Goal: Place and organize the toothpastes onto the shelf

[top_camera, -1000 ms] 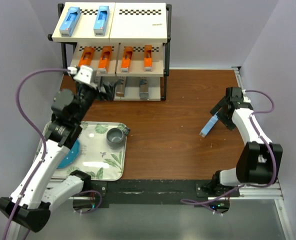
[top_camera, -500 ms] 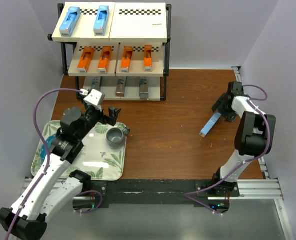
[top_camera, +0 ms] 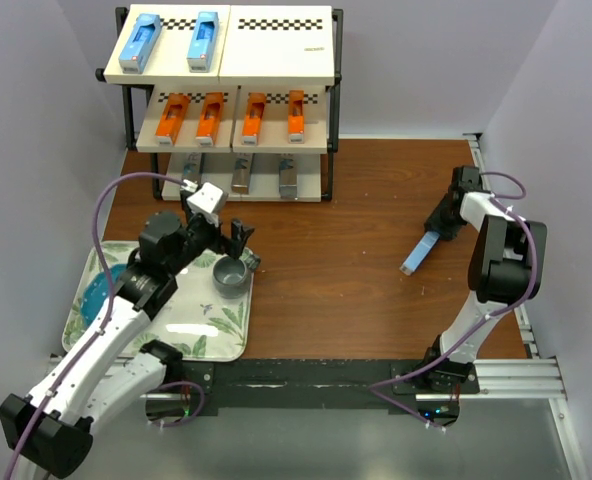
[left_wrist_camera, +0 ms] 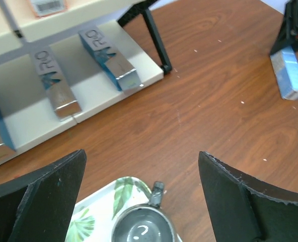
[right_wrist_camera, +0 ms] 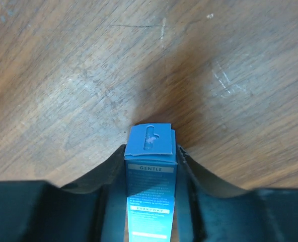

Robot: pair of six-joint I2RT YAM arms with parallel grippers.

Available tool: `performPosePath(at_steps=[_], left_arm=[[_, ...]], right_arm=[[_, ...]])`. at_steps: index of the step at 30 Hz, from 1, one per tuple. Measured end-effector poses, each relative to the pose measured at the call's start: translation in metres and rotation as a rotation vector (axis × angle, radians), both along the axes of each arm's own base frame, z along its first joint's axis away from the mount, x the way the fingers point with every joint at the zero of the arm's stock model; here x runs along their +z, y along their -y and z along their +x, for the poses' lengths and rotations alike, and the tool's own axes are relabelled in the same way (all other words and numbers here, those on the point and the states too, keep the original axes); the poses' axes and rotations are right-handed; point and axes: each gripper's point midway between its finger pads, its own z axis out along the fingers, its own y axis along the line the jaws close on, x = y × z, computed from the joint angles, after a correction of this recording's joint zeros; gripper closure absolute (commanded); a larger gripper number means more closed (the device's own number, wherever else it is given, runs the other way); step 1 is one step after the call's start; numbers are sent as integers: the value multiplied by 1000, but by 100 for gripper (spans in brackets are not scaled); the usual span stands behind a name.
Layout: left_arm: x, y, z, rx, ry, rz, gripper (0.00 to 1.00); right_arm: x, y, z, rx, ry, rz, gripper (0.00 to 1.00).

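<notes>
The shelf (top_camera: 276, 45) stands at the back left. It holds two light blue toothpastes (top_camera: 141, 42) on the top tier, several orange ones (top_camera: 254, 113) in the middle, and metallic dark blue ones (top_camera: 288, 178) (left_wrist_camera: 111, 60) on the bottom board (left_wrist_camera: 88, 108). Another light blue toothpaste (top_camera: 417, 252) (left_wrist_camera: 287, 75) lies on the table at the right. My right gripper (top_camera: 439, 224) (right_wrist_camera: 150, 151) is shut on its far end, and the box (right_wrist_camera: 150, 191) fills the gap between the fingers. My left gripper (top_camera: 232, 236) (left_wrist_camera: 141, 201) hangs open over the tray's far right corner with nothing in it.
A leaf-patterned tray (top_camera: 176, 325) lies at the near left with a grey cup (top_camera: 231, 276) (left_wrist_camera: 141, 232) and a blue plate (top_camera: 101, 290) on it. Purple walls close in both sides. Bare wood table (top_camera: 336, 260) stretches between the tray and the right arm.
My right gripper has closed on the light blue toothpaste on the table. My left arm has drawn back from the shelf and swung right, over the tray's corner, still open.
</notes>
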Motion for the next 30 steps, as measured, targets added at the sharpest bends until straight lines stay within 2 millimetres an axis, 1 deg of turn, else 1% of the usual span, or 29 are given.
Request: performPosePath(at_steps=[1, 2, 5, 7, 8, 10, 15, 17, 20, 22, 27, 30], left_arm=[[-3, 3, 0, -10, -6, 3, 2], [-5, 7, -1, -21, -12, 7, 2], [-12, 25, -5, -62, -24, 25, 1], [-17, 40, -9, -93, -30, 38, 1], [-20, 49, -12, -115, -28, 49, 1], [-29, 66, -14, -141, -24, 74, 1], [-47, 113, -33, -229, 9, 157, 0], [-54, 130, -41, -254, 37, 198, 0], [-61, 153, -54, -290, 112, 269, 0], [-64, 165, -61, -311, 172, 312, 0], [-77, 187, -76, -353, 327, 457, 0], [-86, 199, -85, -390, 415, 543, 0]], right_arm=[[0, 0, 0, -14, 3, 4, 78], [1, -1, 0, -22, 6, 7, 81], [2, -6, -7, -58, 5, 12, 81], [5, -16, -14, -70, 2, 18, 81], [7, -21, -16, -72, 2, 23, 83], [14, -36, -19, -67, 14, 32, 83], [42, -83, -17, -19, 87, 76, 83], [51, -99, -17, -8, 109, 104, 83], [57, -118, -22, -8, 124, 157, 83], [59, -125, -26, -16, 124, 183, 83], [61, -147, -32, -11, 115, 245, 83], [63, -156, -35, -3, 110, 265, 82]])
